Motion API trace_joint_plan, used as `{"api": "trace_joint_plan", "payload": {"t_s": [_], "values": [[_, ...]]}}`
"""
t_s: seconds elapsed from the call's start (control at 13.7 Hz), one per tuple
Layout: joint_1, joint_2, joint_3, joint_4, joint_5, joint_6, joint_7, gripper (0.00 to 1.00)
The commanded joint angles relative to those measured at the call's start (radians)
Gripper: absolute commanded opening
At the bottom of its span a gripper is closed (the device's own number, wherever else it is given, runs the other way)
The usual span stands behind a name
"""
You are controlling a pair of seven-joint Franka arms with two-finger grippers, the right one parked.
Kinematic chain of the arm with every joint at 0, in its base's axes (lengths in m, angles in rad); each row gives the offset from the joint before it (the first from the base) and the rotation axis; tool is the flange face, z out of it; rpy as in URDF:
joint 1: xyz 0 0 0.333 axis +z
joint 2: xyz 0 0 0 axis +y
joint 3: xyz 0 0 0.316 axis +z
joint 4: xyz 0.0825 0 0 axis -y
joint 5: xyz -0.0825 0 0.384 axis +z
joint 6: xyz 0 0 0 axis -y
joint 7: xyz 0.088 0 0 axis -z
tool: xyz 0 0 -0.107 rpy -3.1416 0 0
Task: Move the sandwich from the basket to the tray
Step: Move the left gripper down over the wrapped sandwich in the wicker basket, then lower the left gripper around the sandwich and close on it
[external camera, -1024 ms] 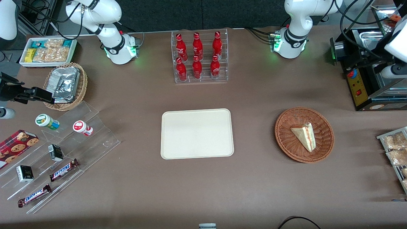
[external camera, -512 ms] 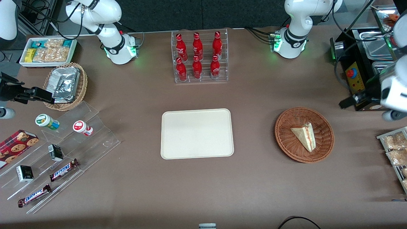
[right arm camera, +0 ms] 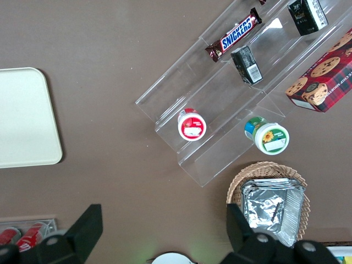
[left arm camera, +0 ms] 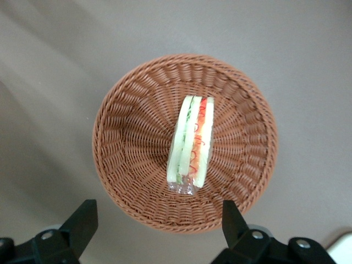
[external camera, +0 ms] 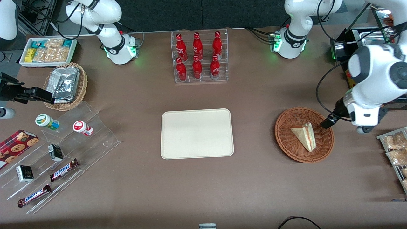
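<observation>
The tray point(external camera: 197, 133) sits mid-tabletop, bare. The sandwich point(external camera: 305, 136) lies in the basket point(external camera: 286, 140), near its centre. It looks soft, light and wrapped in slippery film: best pinched gently across the bread faces. The gripper point(left arm camera: 157, 225) hovers above, fingers spread.

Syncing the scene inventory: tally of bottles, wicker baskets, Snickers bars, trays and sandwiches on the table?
Red cola bottles: 6
Round woven wicker baskets: 2, one reddish-brown basket, one tan basket with foil packets
Snickers bars: 2
Cream rectangular tray: 1
Triangular sandwich wedge: 1
Total: 12
Open claw hangs above the reddish-brown basket.
</observation>
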Motion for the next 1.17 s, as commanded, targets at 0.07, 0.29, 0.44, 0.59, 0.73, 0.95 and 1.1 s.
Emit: {"api": "trace_joint_plan", "payload": {"t_s": [0.07, 0.29, 0.44, 0.59, 0.73, 0.95, 1.1], "values": [[-0.015, -0.057, -0.012, -0.146, 0.012, 0.138, -0.077, 1.0], [-0.033, -0.032, -0.014, -0.177, 0.013, 0.183, -0.079, 1.0], [-0.033, -0.017, -0.015, -0.198, 0.029, 0.226, -0.079, 1.0], [-0.033, 0.011, -0.015, -0.199, 0.029, 0.269, -0.079, 1.0], [-0.033, 0.04, -0.017, -0.197, 0.029, 0.315, -0.079, 1.0], [-0.035, 0.074, -0.022, -0.195, 0.03, 0.338, -0.079, 1.0], [-0.035, 0.103, -0.023, -0.194, 0.032, 0.369, -0.079, 1.0]]}}
